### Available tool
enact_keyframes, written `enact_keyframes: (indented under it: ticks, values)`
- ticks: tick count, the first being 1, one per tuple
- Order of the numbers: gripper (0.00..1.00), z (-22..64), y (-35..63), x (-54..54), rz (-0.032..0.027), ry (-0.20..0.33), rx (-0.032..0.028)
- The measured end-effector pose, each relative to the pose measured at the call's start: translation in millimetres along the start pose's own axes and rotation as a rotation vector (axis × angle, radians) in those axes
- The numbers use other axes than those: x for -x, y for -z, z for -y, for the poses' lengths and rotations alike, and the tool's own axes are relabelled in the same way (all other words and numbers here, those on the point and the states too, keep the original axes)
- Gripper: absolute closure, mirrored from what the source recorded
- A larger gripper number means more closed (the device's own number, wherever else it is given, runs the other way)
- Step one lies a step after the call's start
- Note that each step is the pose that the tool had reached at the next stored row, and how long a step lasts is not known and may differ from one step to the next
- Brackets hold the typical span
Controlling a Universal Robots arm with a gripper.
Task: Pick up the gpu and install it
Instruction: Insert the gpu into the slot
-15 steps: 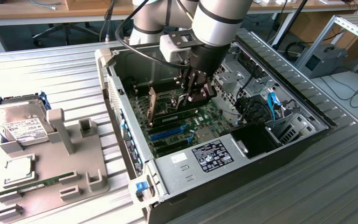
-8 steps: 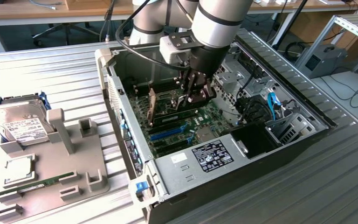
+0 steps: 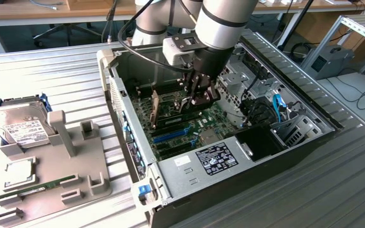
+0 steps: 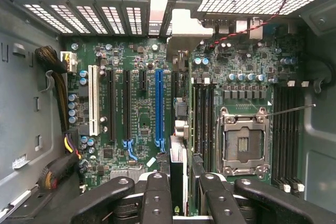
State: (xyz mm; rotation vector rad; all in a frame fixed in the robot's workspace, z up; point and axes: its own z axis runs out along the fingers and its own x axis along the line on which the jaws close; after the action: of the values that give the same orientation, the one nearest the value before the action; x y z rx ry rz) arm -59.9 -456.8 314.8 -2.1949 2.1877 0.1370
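Wrist view shows the gpu [image 4: 177, 129] edge-on, a thin dark card held between the gripper [image 4: 178, 195] fingers [image 4: 156, 198]. The card's silver bracket [image 4: 184, 32] points away from the gripper, toward the case's back wall. The card's long side runs the same way as the blue slot [image 4: 159, 106], which lies just beside it on the board [image 4: 131, 66]. Exterior view shows the gripper [image 3: 198, 97] low inside the open case [image 3: 169, 164], closed on the card. A tray [image 3: 43, 190] sits well apart.

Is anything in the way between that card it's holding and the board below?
Nothing visible. The gpu hangs edge-on in the end effector over the motherboard, beside the bare blue slot.
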Motion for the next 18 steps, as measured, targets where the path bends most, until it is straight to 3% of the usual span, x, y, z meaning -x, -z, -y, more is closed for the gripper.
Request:
enact_keyframes:
  ticks: [18]
  values:
    - [0.74, 0.2, -5.7, -1.0, 0.0000, 0.000, 0.0000]
